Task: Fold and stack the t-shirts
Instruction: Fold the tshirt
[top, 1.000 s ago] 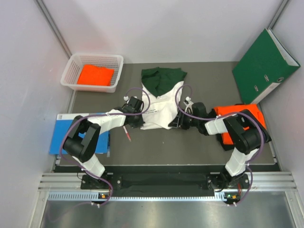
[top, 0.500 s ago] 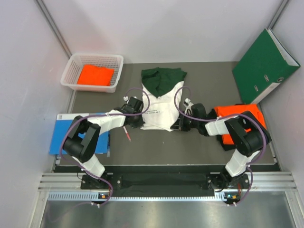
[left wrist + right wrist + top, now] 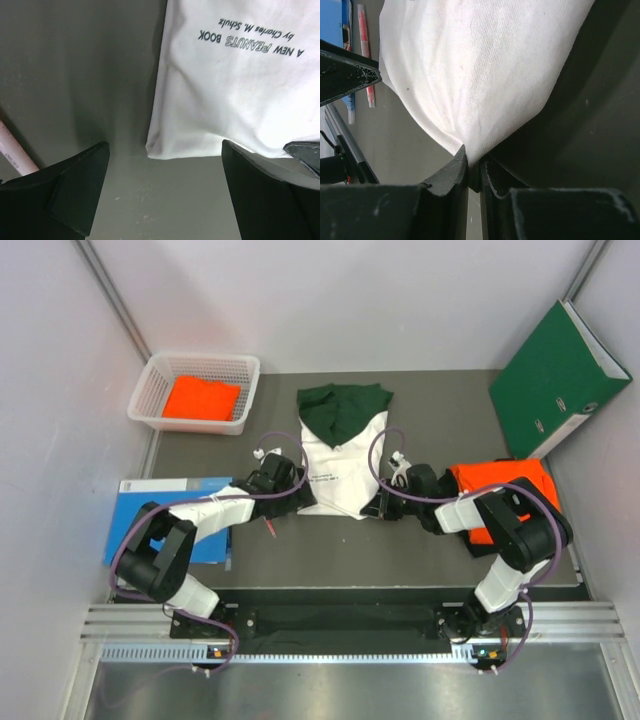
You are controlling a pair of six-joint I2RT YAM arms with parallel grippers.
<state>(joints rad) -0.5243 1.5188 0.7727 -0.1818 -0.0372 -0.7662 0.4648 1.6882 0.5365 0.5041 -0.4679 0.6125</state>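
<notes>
The left hand (image 3: 165, 175) has just let go. Its fingers now stand wide apart, and the near left corner of the white t-shirt (image 3: 235, 85) lies flat on the bench (image 3: 75, 75) between them, no longer held. The right hand (image 3: 474, 172) stays clamped on the near right corner of the same shirt, with the cloth pinched between its two fingers. The shirt lies in the middle of the bench, its green part toward the far edge, and looks folded into a narrow shape. I judge that the left hand is about to close on the near left corner again, while the right hand keeps its hold. One orange t-shirt (image 3: 201, 397) waits in the basket (image 3: 205, 358) at the far left corner; another (image 3: 505, 480) lies near the right edge.
</notes>
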